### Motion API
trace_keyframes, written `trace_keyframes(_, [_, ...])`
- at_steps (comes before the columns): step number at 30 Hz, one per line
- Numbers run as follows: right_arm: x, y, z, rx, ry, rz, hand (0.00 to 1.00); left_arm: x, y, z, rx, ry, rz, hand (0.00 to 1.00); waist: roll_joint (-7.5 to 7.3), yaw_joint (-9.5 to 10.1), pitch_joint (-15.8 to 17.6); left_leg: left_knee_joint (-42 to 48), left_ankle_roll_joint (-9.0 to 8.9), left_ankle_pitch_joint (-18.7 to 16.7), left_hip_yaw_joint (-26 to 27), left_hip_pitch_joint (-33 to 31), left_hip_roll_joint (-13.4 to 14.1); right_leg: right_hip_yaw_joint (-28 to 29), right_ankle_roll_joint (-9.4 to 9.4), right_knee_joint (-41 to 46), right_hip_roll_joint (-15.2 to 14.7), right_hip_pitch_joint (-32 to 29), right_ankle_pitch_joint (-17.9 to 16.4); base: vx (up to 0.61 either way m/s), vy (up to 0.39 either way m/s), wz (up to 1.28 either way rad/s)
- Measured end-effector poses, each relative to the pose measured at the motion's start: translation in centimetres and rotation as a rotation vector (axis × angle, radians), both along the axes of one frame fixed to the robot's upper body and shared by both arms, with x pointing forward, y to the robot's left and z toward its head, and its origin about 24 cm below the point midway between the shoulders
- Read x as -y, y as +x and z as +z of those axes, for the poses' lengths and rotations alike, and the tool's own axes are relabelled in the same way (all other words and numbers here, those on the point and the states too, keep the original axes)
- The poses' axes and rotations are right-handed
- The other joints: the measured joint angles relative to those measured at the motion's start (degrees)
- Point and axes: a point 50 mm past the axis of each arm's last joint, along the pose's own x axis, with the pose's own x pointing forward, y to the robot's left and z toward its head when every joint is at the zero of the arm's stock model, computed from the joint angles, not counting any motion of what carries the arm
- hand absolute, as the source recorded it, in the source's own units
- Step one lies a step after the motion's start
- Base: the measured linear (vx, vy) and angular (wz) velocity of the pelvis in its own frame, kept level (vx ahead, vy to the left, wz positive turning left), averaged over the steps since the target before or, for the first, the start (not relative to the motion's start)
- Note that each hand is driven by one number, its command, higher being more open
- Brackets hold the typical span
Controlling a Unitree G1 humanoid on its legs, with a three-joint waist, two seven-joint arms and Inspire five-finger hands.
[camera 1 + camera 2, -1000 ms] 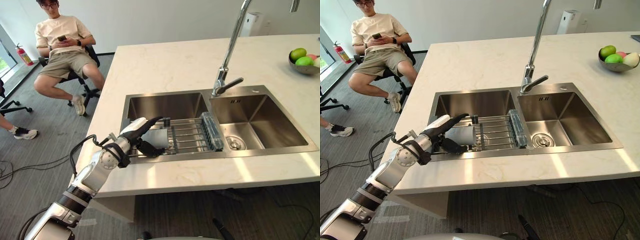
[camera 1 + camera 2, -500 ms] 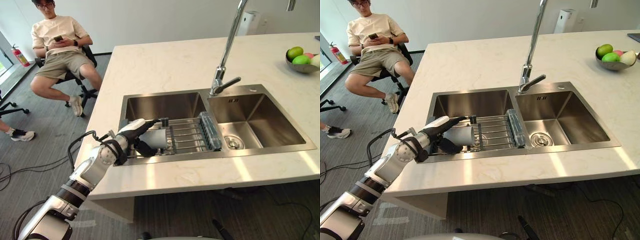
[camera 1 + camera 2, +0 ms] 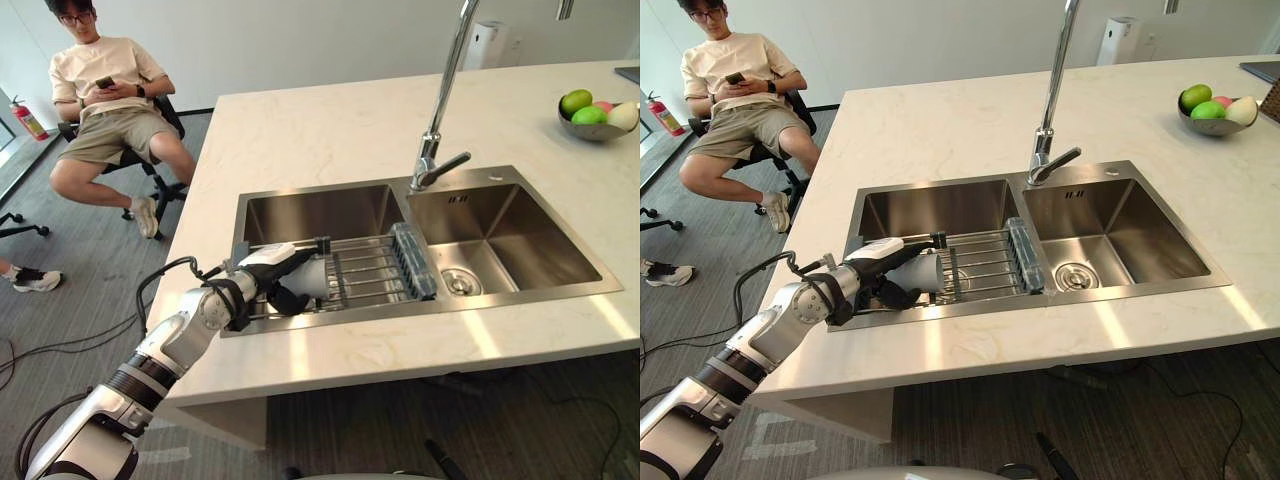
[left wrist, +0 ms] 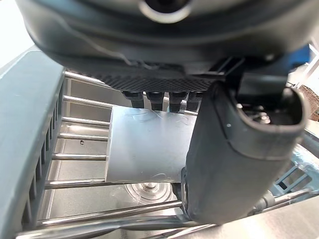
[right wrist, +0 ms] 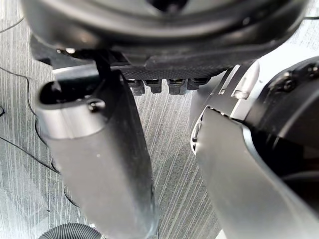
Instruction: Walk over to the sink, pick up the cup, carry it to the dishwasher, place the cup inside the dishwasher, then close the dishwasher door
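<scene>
A pale grey cup lies on its side on the wire rack across the left basin of the steel sink. My left hand reaches in from the counter's near left edge and is open around the cup, one part lying over its top and the rest curled under it. In the left wrist view the cup sits between the fingers and the thumb, resting on the rack bars. My right hand hangs over the carpeted floor, fingers relaxed.
A tall tap stands between the basins; the right basin has a drain. A fruit bowl sits at the counter's far right. A person sits on an office chair at the far left.
The camera has shifted a little. My left hand has moved down a little round the cup, which still lies on the rack.
</scene>
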Motion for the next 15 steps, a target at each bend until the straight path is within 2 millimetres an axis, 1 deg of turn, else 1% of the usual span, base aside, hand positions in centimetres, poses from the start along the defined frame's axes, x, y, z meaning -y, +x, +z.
trace_keyframes(6, [-0.05,0.05,-0.03,-0.010,-0.012,0.013,1.00,0.13,0.15,0.00,-0.008,0.017,0.003,1.00,0.14,-0.11,0.01,0.01,-0.05,-0.21,0.71,0.21,-0.01,0.60,0.05,-0.38,0.00,0.00,0.23,0.01,0.003,-0.06])
trace_keyframes(15, [-0.33,-0.01,-0.09,-0.043,-0.036,0.058,1.00,0.00,0.43,-0.39,-0.038,0.030,0.038,1.00,0.59,-1.55,0.31,0.01,-0.14,-0.41,1.30,0.64,-0.04,1.33,0.10,-0.37,-0.05,0.00,0.31,0.01,0.004,-0.03])
